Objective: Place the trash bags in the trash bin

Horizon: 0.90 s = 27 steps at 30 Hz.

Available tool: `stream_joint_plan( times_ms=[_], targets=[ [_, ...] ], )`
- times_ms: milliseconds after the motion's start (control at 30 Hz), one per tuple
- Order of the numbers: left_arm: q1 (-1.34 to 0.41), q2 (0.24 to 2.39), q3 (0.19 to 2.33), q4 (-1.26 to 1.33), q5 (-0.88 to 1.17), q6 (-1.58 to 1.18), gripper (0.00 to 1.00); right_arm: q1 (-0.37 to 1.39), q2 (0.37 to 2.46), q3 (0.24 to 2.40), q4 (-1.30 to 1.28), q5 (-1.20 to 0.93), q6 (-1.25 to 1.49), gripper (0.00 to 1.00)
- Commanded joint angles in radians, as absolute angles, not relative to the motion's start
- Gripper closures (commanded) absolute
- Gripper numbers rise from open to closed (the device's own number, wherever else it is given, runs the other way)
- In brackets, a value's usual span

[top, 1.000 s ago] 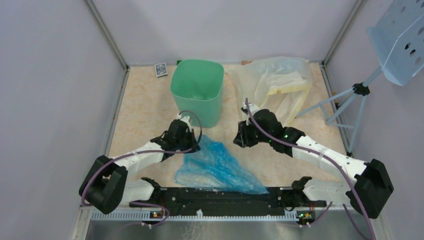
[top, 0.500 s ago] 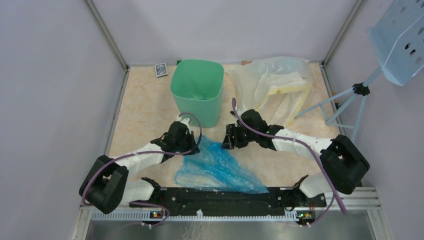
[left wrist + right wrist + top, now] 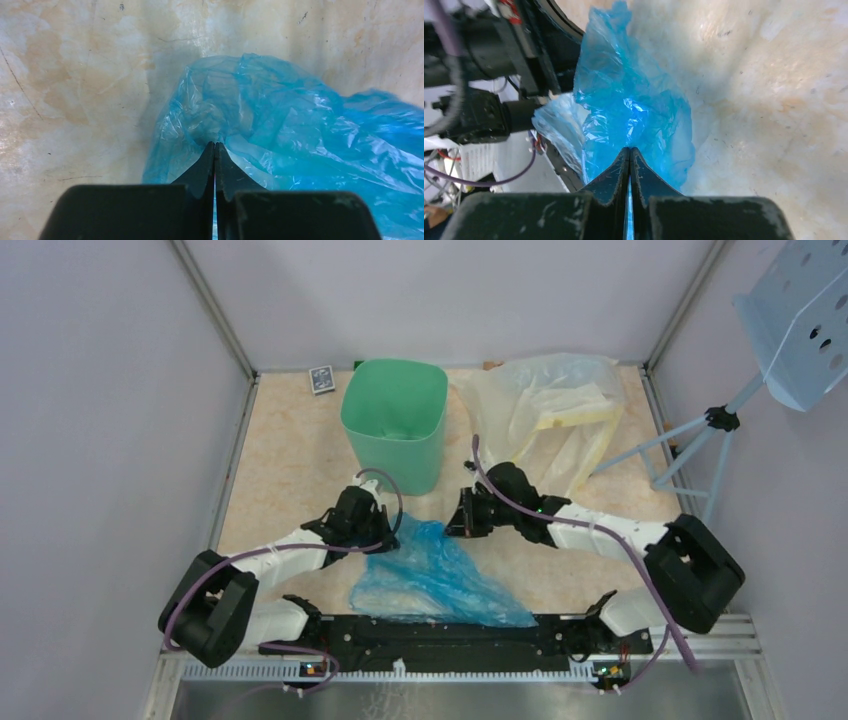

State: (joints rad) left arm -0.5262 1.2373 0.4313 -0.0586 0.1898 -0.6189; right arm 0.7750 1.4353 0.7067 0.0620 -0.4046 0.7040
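Now | left tool [image 3: 215, 146] and right tool [image 3: 629, 150] both pinch trash bag [image 3: 430, 575] | bag still lies on table, below trash bin [image 3: 395, 455] rim

One blue trash bag [image 3: 430, 575], one mint-green trash bin [image 3: 393, 430], one clear yellow-banded bag [image 3: 545, 410] and one small dark box [image 3: 320, 379]

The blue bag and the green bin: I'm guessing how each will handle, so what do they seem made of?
The blue bag looks like thin plastic film, glossy and translucent: fine crinkles, bright glints, light showing through. The green bin looks like rigid moulded plastic, smooth with a soft sheen: even colour, rounded corners, walls holding their shape.
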Motion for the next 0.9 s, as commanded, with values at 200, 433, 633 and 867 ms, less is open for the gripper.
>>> stream_joint_plan(
  times_ms=[200, 433, 633, 867],
  targets=[
    [-0.524, 1.234, 0.414, -0.03, 0.175, -0.617, 1.0, 0.678, 1.098, 0.746, -0.151, -0.127, 0.64, 1.0],
    [-0.524, 1.25, 0.407, -0.011, 0.19, -0.618, 1.0, 0.618, 0.994, 0.726, -0.206, -0.034, 0.605, 1.0],
    [-0.523, 1.243, 0.41, -0.007, 0.198, -0.614, 1.0, 0.617, 1.166, 0.741, -0.161, -0.189, 0.567, 0.66],
    [-0.524, 1.236, 0.416, -0.017, 0.198, -0.609, 1.0, 0.617, 1.365, 0.787, -0.088, -0.285, 0.531, 0.56]
  ],
)
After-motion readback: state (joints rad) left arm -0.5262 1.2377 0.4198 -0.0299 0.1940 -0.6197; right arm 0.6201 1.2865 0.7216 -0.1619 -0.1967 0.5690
